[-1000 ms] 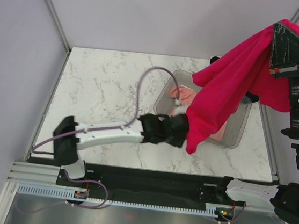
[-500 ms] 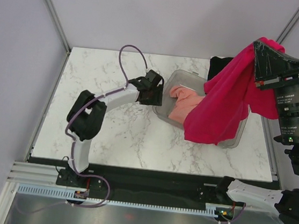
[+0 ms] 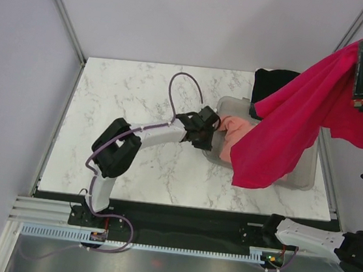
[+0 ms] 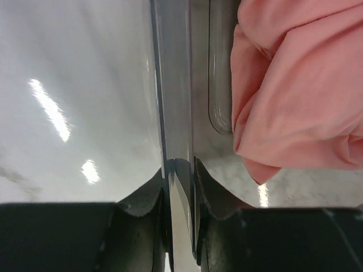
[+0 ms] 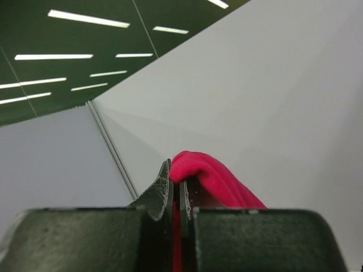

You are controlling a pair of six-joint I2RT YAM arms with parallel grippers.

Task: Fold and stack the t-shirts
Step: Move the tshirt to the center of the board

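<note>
Right hand [image 5: 179, 192] clamped on crimson t-shirt [image 3: 286, 135], held high. Left hand [image 4: 180, 175] pinches clear bin [image 4: 176, 85] wall; salmon-pink t-shirt [image 4: 295, 85] inside.

The overhead view is bright and even, with only faint, soft shadows on the worktop [image 3: 139, 105] near the left pincer [image 3: 215, 130]. Up close, that pincer's fingers [image 4: 136, 226] are dark and blurred, white glare streaks mark the worktop to its left, and the pink shirt [image 4: 295, 85] to its right is sharper than the bin [image 4: 176, 85] wall ahead. The right pincer [image 5: 177, 190] is dark and unfocused, with ceiling strips [image 5: 88, 21] glowing above and left of it and the red shirt [image 5: 210, 175] at its tip evenly lit.
</note>
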